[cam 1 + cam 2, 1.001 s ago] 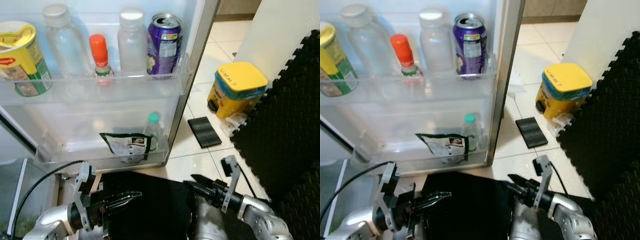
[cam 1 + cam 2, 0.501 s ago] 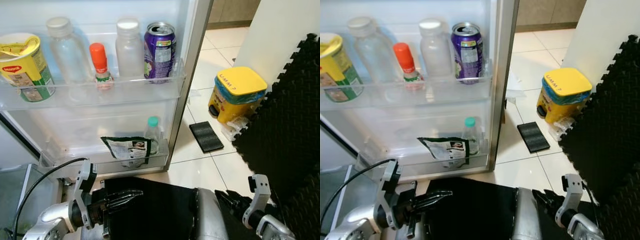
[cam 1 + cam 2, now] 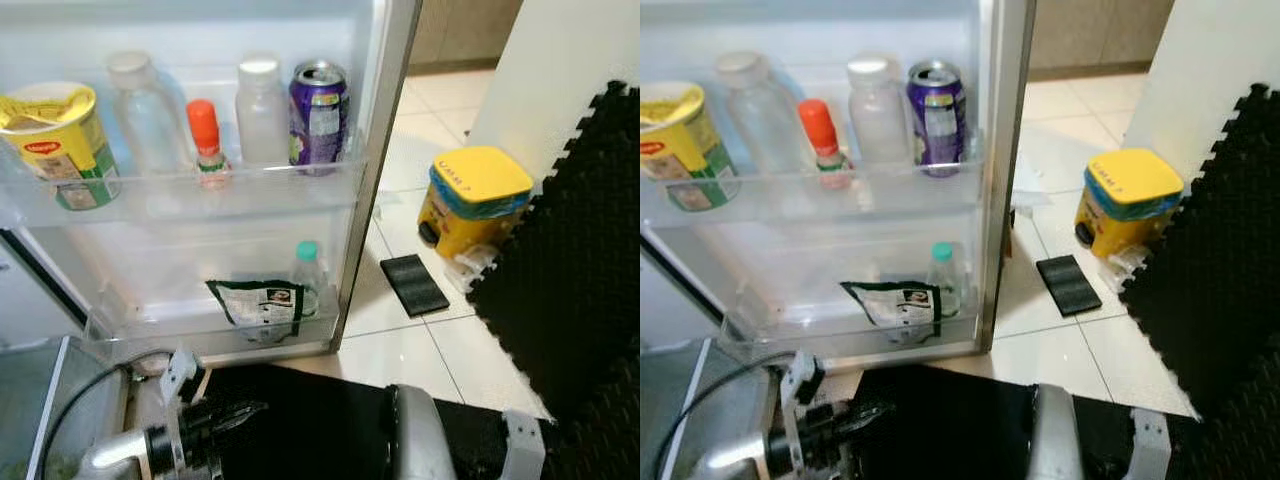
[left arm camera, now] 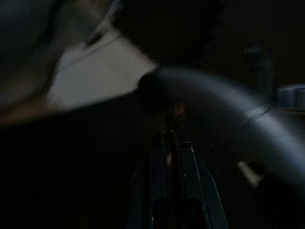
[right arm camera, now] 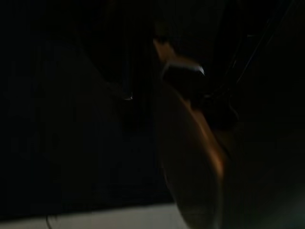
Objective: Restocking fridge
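The fridge door (image 3: 385, 130) stands open before the robot, its two shelves already stocked. On the upper door shelf (image 3: 190, 195), from the robot's left to right, stand a yellow noodle cup (image 3: 55, 140), a clear bottle (image 3: 145, 115), a small red-capped bottle (image 3: 205, 140), a white-capped bottle (image 3: 262, 110) and a purple can (image 3: 318, 115). All are upright, long axes vertical, the can's open top facing up. On the lower door shelf (image 3: 200, 325) a green-and-white packet (image 3: 258, 300) leans with its printed face outward, and a small green-capped bottle (image 3: 306, 275) stands upright just beside it.

The left gripper (image 3: 235, 412) hangs low, below the lower shelf, its fingers close together and holding nothing. The right arm's wrist bracket (image 3: 522, 445) is down at the bottom edge of the head view; whether its fingers are apart or together, I cannot tell.

The risks come from how tightly the upper shelf is packed. The can is open and sits near the shelf's outer end, so a bump from a rising arm, or a hard swing of the door, would likely spill it. The thin red-capped bottle is wedged between taller ones and could topple if a neighbour is nudged. The packet, leaning loosely, may slump forward over the rail. The left gripper's cable (image 3: 70, 410) trails near the door's base and could snag.
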Available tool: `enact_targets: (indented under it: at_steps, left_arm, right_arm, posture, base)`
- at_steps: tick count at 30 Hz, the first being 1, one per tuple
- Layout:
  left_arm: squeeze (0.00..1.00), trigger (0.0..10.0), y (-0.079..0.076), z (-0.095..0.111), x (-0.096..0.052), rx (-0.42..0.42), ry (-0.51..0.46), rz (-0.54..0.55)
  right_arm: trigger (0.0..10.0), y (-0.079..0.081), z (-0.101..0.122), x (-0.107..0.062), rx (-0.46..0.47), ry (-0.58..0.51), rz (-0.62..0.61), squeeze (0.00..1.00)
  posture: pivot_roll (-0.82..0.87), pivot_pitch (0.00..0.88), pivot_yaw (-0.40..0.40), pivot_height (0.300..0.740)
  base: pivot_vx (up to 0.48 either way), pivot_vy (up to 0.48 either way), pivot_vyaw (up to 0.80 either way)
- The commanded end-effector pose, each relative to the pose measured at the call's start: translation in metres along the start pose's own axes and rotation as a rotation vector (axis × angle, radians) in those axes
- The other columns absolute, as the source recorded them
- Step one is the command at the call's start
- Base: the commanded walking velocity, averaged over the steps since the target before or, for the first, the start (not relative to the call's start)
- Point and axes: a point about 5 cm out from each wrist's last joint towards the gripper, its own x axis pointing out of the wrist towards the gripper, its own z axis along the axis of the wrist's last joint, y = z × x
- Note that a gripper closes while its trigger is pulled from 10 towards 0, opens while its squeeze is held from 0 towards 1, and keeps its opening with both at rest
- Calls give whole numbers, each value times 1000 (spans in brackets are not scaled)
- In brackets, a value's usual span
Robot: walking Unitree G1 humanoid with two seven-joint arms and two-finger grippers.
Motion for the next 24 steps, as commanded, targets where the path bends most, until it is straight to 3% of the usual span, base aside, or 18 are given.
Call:
enact_targets:
  at_steps: [1,3,4,7,11,17,24]
  left_arm:
    - [0,10000,3,-15,-1,-26,39,68]
    - [0,10000,10,-32,-6,-58,95,181]
    - [0,10000,10,-32,-6,-58,95,181]
    - [0,10000,16,-64,-17,-150,179,350]
    - [0,10000,11,-88,-25,-222,234,436]
    - [0,10000,6,-104,-32,-276,251,500]
    - [0,10000,9,-105,-34,-284,236,535]
  right_arm:
    - [10000,1,-5,0,-2,7,-10,0]
    - [10000,4,-8,1,-7,17,-9,0]
    - [10000,4,-8,1,-7,17,-9,0]
    - [10000,8,-9,3,-10,25,-9,0]
    - [10000,11,-11,5,-15,36,-7,0]
    - [10000,12,-11,6,-19,37,-7,0]
    - [10000,10,-10,5,-25,37,-11,0]
  posture:
    - [94,103,-33,472]
    - [91,97,-34,482]
    - [91,97,-34,482]
    - [91,87,-38,497]
    - [91,81,-40,512]
    - [86,76,-42,532]
    - [88,76,-43,557]
  base:
    - [0,0,0]
    - [0,0,0]
    - [0,0,0]
    - [0,0,0]
    - [0,0,0]
    - [0,0,0]
    - [0,0,0]
